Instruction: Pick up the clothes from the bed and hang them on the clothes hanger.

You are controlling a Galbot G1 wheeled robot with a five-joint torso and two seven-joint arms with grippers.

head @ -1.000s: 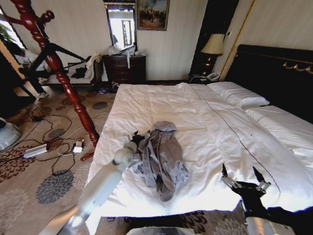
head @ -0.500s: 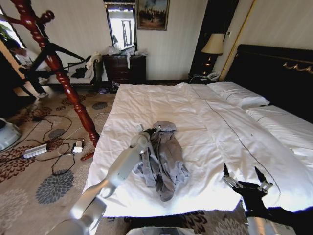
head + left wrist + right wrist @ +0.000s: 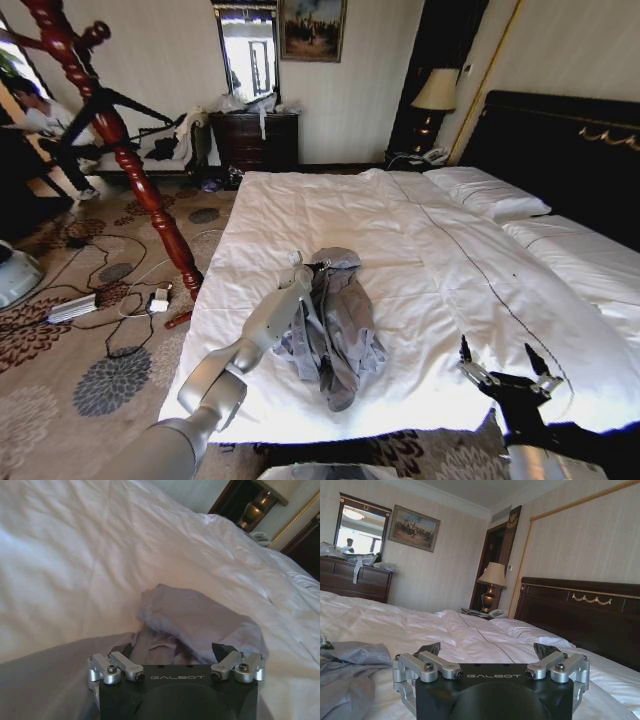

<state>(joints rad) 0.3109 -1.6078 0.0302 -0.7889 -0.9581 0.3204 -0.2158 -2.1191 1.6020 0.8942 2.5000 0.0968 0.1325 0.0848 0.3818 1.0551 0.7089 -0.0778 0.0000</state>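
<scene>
The light blue-grey garment (image 3: 335, 320) lies crumpled on the white bed (image 3: 330, 210), on the foot half of the mattress, well away from the pillows (image 3: 487, 192) and the black headboard (image 3: 570, 150). Its collar or hood end points toward the dresser side of the room, and its lower end trails toward the near edge of the bed.

The left tool (image 3: 305, 268) reaches out over the bed and sits at the garment's upper edge, on the side nearer the red wooden stand (image 3: 120, 140). In the left wrist view the left tool (image 3: 172, 652) has its fingers spread wide apart, with the garment (image 3: 200, 622) bunched between and just beyond them; nothing is gripped.

The right tool (image 3: 507, 365) hovers over the near side of the bed, toward the headboard end, well apart from the garment, its fingers spread open and empty. In the right wrist view the right tool (image 3: 490, 652) faces the headboard (image 3: 580, 610), with the garment (image 3: 350, 672) off to one side.
</scene>
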